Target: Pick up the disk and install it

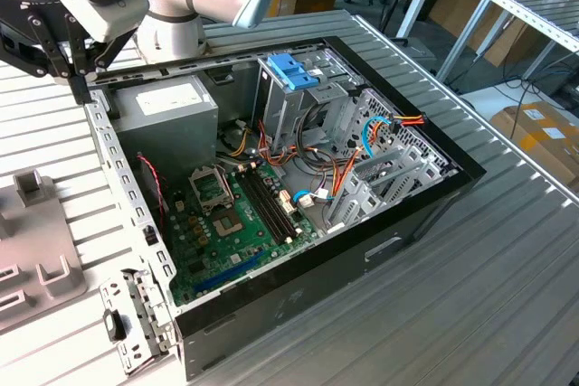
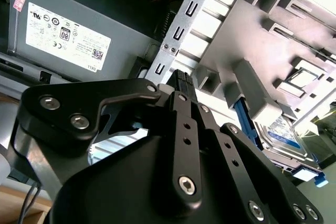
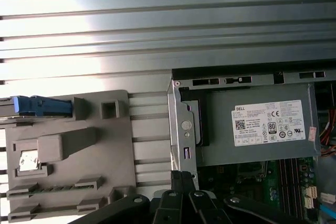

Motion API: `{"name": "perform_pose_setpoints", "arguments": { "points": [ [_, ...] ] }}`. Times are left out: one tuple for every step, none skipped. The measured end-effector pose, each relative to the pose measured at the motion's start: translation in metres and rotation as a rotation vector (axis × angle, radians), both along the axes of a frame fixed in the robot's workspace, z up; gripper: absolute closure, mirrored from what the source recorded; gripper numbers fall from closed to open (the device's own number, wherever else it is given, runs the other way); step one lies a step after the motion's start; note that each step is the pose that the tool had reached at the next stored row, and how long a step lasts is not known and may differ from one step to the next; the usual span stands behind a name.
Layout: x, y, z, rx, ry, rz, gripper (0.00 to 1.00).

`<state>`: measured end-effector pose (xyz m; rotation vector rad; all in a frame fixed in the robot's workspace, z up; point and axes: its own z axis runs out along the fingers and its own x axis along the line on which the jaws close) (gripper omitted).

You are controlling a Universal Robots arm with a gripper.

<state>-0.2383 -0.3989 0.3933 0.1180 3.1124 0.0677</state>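
1. My fingers [image 2: 181, 80] are pressed together, gripping nothing, up by the case [image 3: 184, 108] edge
2. The disk [image 2: 282, 129] lies in the grey holder [image 2: 252, 40] beside the case
3. I reckon spread wide first, then square up across its blue rails [image 2: 242, 119]

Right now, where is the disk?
In the second wrist view the disk lies at the edge of the grey holder, toward the end away from the open computer case.
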Motion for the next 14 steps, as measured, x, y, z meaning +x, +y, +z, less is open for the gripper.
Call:
{"name": "perform_pose_setpoints", "arguments": {
  "points": [
    [-0.0006, 0.0, 0.0, 0.0, 0.0, 0.0, 0.89],
    [-0.0014, 0.0, 0.0, 0.0, 0.0, 0.0, 0.89],
    [-0.0019, 0.0, 0.0, 0.0, 0.0, 0.0, 0.89],
    [-0.0024, 0.0, 0.0, 0.0, 0.0, 0.0, 0.89],
    [-0.003, 0.0, 0.0, 0.0, 0.0, 0.0, 0.89],
    [-0.0035, 0.0, 0.0, 0.0, 0.0, 0.0, 0.89],
    [-0.0039, 0.0, 0.0, 0.0, 0.0, 0.0, 0.89],
    [-0.0043, 0.0, 0.0, 0.0, 0.0, 0.0, 0.89],
    [-0.0046, 0.0, 0.0, 0.0, 0.0, 0.0, 0.89],
    [-0.0049, 0.0, 0.0, 0.0, 0.0, 0.0, 0.89],
    [-0.0052, 0.0, 0.0, -0.0001, 0.0001, 0.0, 0.89],
    [-0.0057, 0.0, 0.0, 0.0, 0.0, 0.0, 0.89],
    [-0.0061, 0.0, 0.0, -0.0001, 0.0001, 0.0, 0.89],
    [-0.0064, 0.0, 0.0, 0.0, 0.0, 0.0, 0.89]
  ]
}}
